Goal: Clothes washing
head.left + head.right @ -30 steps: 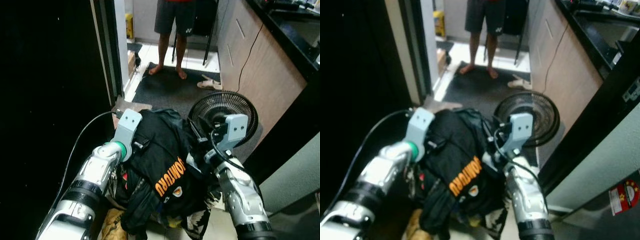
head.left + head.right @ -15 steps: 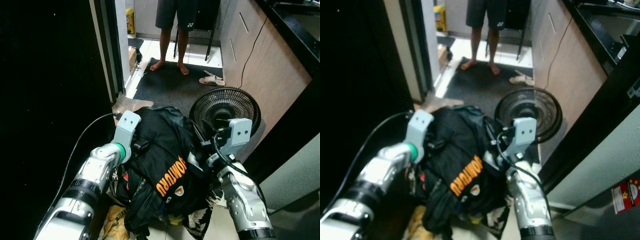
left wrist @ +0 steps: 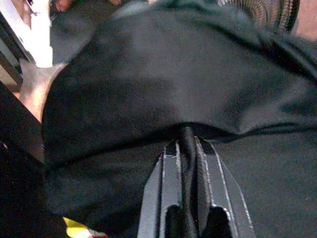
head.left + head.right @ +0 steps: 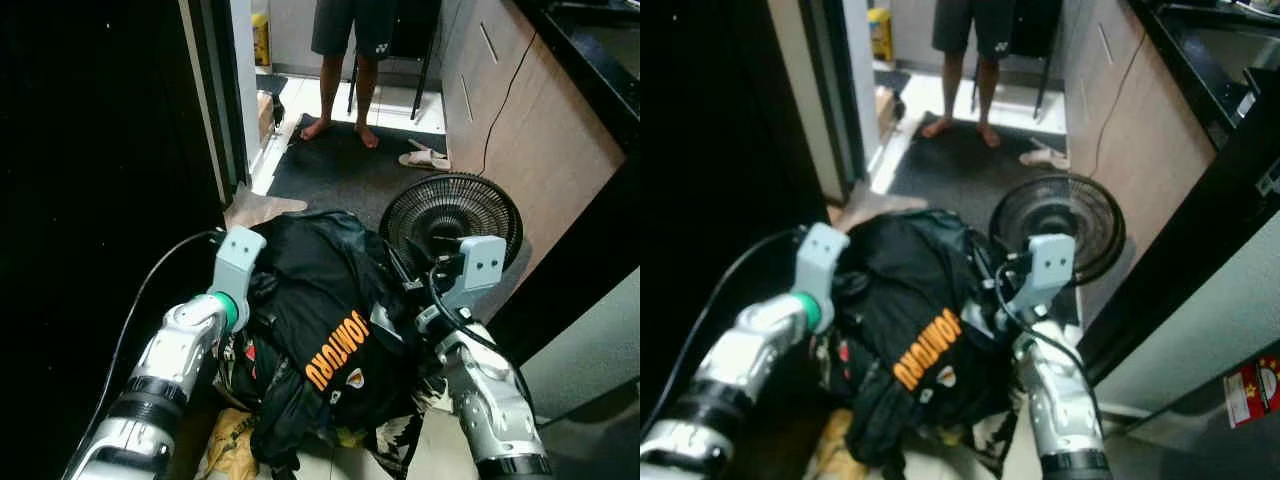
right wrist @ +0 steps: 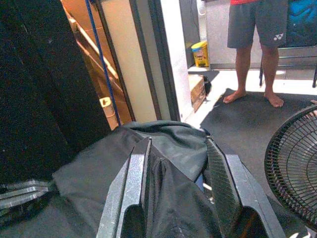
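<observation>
the wash looks barely begun, by my judgement: a bundle of dark clothes [image 4: 330, 350] rests between both arms, a black shirt with orange lettering on top and a patterned piece hanging below, with a yellowish garment [image 4: 232, 445] on the floor under it. no washer or basket can be made out, so loading and everything after it is left, and no container's contents can be told. the left gripper [image 3: 186, 148] has its two fingers drawn together, pinching a fold of the black cloth. the right gripper [image 5: 178, 163] has its fingers apart, with dark fabric draped between them. just beyond the bundle stands a floor fan [image 4: 450, 218], and further off a person [image 4: 345, 60] stands barefoot on a dark mat [image 4: 345, 170], with slippers [image 4: 424, 158] nearby.
</observation>
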Available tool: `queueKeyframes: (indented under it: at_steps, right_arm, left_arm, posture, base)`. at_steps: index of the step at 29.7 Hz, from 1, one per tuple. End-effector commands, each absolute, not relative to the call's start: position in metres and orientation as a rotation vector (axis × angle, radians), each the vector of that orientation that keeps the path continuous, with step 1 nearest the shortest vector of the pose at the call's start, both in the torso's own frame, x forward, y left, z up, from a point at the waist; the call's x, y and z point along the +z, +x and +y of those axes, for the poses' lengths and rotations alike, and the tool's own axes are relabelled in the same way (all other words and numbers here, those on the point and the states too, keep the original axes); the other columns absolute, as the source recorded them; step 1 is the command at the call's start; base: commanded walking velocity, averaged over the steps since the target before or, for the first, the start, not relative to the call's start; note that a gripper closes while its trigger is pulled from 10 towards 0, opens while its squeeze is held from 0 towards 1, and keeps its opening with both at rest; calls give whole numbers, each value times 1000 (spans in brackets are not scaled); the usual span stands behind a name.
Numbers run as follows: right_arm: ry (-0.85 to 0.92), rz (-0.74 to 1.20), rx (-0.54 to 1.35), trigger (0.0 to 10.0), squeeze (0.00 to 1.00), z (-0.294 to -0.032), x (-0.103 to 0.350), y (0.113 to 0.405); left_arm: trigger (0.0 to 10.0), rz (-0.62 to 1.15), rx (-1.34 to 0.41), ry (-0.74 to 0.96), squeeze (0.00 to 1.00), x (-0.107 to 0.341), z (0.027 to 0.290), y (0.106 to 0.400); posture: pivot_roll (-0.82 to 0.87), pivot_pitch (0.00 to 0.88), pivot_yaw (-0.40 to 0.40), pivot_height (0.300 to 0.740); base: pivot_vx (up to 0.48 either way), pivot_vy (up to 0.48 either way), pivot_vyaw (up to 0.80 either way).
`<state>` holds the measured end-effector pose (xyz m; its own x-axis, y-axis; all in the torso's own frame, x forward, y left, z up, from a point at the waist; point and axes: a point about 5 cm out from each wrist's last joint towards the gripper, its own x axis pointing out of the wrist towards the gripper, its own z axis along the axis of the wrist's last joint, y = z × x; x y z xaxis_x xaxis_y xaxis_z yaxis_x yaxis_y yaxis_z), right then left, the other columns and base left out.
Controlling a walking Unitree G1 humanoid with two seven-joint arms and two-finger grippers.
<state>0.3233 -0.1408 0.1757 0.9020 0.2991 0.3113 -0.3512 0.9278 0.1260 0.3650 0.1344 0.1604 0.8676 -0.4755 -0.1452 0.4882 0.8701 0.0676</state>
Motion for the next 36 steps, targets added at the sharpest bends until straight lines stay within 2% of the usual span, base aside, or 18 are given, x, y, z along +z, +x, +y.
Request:
queueKeyframes:
  at_steps: [1, 7, 8, 9, 10, 11, 12, 13, 14, 19, 23, 27, 29, 36]
  right_arm:
    - [175, -280, 334, 10000, 0, -142, 174, 323]
    - [173, -285, 335, 10000, 0, -142, 176, 325]
    - [173, -288, 335, 10000, 0, -142, 176, 326]
    - [173, -288, 335, 10000, 0, -142, 176, 326]
    - [172, -291, 337, 10000, 0, -142, 178, 327]
    - [172, -291, 337, 10000, 0, -142, 178, 327]
    - [172, -296, 339, 10000, 0, -142, 179, 328]
    - [172, -298, 340, 10000, 0, -141, 180, 329]
    - [172, -298, 340, 10000, 0, -141, 180, 329]
    - [174, -351, 324, 10000, 0, -143, 194, 332]
    - [181, -408, 303, 10000, 0, -148, 211, 332]
    - [182, -435, 288, 10000, 0, -152, 219, 332]
    - [200, -502, 240, 10000, 0, -163, 237, 330]
    - [235, -549, 194, 10000, 0, -170, 250, 331]
  left_arm:
    - [0, 42, -498, 71, 0, 175, 133, 361]
    - [0, -91, -486, 27, 0, 204, 129, 356]
    - [1451, -156, -485, -2, 0, 219, 127, 354]
    - [1451, -156, -485, -2, 0, 219, 127, 354]
    - [10000, -241, -486, -37, 0, 239, 125, 350]
    - [10000, -241, -486, -37, 0, 239, 125, 350]
    - [10000, -369, -508, -73, 0, 271, 120, 342]
    - [10000, -424, -525, -70, 0, 285, 117, 337]
    - [10000, -424, -525, -70, 0, 285, 117, 337]
    - [10000, -608, -632, -69, 0, 339, 109, 311]
    - [10000, -584, -750, -99, 0, 338, 112, 296]
    - [10000, -557, -759, -114, 0, 332, 117, 293]
    - [10000, -511, -671, -194, 0, 325, 139, 294]
    - [10000, -472, -555, -216, 0, 324, 159, 306]
  posture:
    - [-38, 136, 25, 740]
    - [-37, 130, 24, 740]
    - [-37, 121, 22, 740]
    - [-37, 121, 22, 740]
    - [-35, 117, 21, 740]
    - [-35, 117, 21, 740]
    - [-34, 108, 19, 740]
    - [-33, 104, 18, 740]
    - [-33, 104, 18, 740]
    - [-27, 84, 19, 740]
    - [-31, 67, 24, 740]
    - [-33, 60, 27, 740]
    - [-31, 42, 28, 740]
    - [-27, 33, 29, 740]
  base:
    - [0, 0, 0]
    - [0, 0, 0]
    - [0, 0, 0]
    - [0, 0, 0]
    - [0, 0, 0]
    - [0, 0, 0]
    - [0, 0, 0]
    - [0, 0, 0]
    - [0, 0, 0]
    - [0, 0, 0]
    - [0, 0, 0]
    - [0, 0, 0]
    - [0, 0, -244]
    - [0, 0, -739]
